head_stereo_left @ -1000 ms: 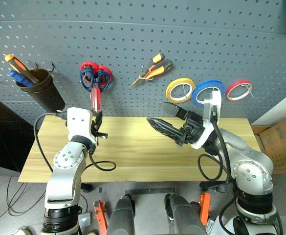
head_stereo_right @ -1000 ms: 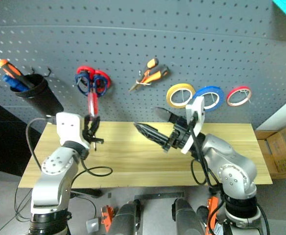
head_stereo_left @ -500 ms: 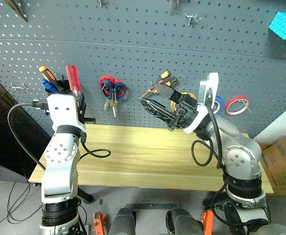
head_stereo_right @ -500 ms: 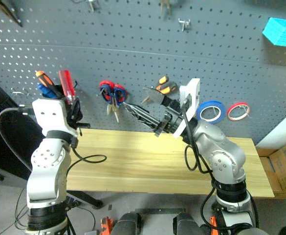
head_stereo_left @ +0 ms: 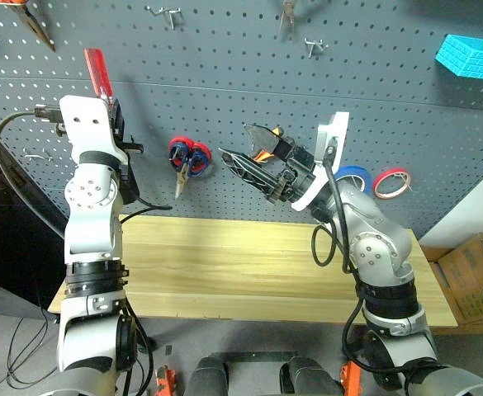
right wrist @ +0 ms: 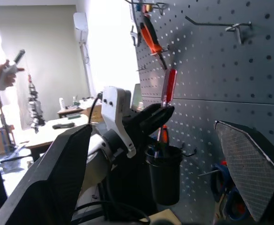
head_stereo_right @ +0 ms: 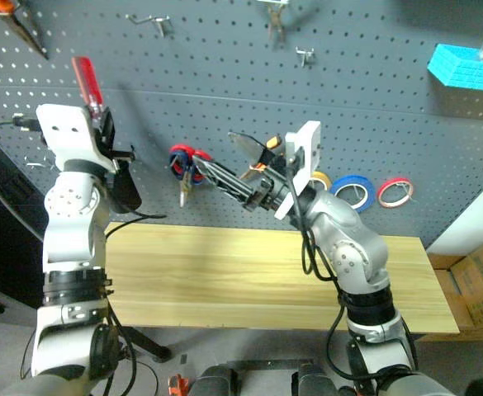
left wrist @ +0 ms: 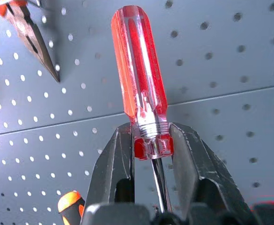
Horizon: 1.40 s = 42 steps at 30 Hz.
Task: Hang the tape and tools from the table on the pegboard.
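Observation:
My left gripper is shut on the collar of a slim red-handled screwdriver, handle pointing up, held high and close to the dark grey pegboard. From the head, the screwdriver stands above the left wrist. My right gripper hangs open and empty in front of the board's middle. The orange-and-black pliers hang behind its fingers, partly hidden. The blue tape hangs on the board to the right of that arm.
Red-handled scissors, a red tape roll and a black cup hang on the board. Orange pliers and bare hooks sit higher up. A bare wooden table stands below. A person's hand shows far off.
The head view has tilted upward. My left gripper carried the screwdriver up along the board, from beside the red scissors to above the cup. The right gripper rose slightly, still open.

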Each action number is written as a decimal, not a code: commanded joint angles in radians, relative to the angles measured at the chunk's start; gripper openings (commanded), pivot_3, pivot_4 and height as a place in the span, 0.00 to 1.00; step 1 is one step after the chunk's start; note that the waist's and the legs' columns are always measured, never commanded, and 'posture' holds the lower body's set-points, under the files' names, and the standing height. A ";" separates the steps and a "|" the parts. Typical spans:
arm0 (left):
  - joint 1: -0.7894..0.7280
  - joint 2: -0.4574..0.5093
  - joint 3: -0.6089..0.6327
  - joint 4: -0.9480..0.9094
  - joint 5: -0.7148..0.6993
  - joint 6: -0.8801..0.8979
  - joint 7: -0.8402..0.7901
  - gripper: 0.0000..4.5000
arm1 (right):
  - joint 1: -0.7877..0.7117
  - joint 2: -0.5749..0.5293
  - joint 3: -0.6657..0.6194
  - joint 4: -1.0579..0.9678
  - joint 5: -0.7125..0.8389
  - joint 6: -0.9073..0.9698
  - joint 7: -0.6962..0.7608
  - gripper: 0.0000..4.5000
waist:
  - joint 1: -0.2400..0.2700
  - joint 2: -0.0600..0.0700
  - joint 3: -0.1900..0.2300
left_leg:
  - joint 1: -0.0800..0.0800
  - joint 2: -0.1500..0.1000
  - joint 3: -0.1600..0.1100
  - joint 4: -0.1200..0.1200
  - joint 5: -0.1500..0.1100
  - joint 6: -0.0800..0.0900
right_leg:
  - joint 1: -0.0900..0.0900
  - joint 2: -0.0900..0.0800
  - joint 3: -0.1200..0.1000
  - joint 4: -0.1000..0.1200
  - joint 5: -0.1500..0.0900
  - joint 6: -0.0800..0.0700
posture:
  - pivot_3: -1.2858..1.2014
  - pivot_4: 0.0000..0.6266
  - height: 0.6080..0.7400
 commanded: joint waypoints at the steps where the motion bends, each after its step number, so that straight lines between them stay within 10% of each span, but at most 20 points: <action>1: -0.116 0.033 0.010 0.138 -0.008 -0.107 -0.010 0.17 | -0.041 0.021 0.016 0.036 -0.076 -0.083 -0.007 1.00 | 0.000 0.000 0.000 | 0.000 0.000 0.000 0.000 0.000 0.000 | 0.000 0.000 0.000 0.000 0.000 0.000 | 0.58 0.02 1.00; 15: -0.287 0.093 -0.008 0.542 -0.008 -0.342 -0.053 0.17 | -0.057 0.078 0.020 0.092 -0.174 -0.154 -0.046 1.00 | -0.003 0.000 0.000 | -0.001 0.000 0.000 0.000 0.000 0.000 | -0.001 0.000 0.000 0.001 0.000 0.000 | 0.57 0.05 1.00; 36: -0.086 0.114 0.055 0.494 -0.077 -0.302 0.019 0.17 | -0.019 0.071 0.023 0.039 -0.174 -0.120 -0.069 1.00 | -0.004 0.000 0.000 | 0.000 0.001 0.001 0.000 0.000 0.000 | -0.002 0.000 0.001 0.003 0.000 0.000 | 0.56 0.06 1.00; 42: -0.083 0.104 0.054 0.464 -0.086 -0.281 0.017 0.60 | -0.017 0.069 0.022 0.040 -0.176 -0.122 -0.071 1.00 | -0.004 0.000 0.000 | 0.000 0.001 0.001 0.000 0.000 0.000 | -0.002 0.000 0.001 0.003 0.000 0.000 | 0.56 0.07 1.00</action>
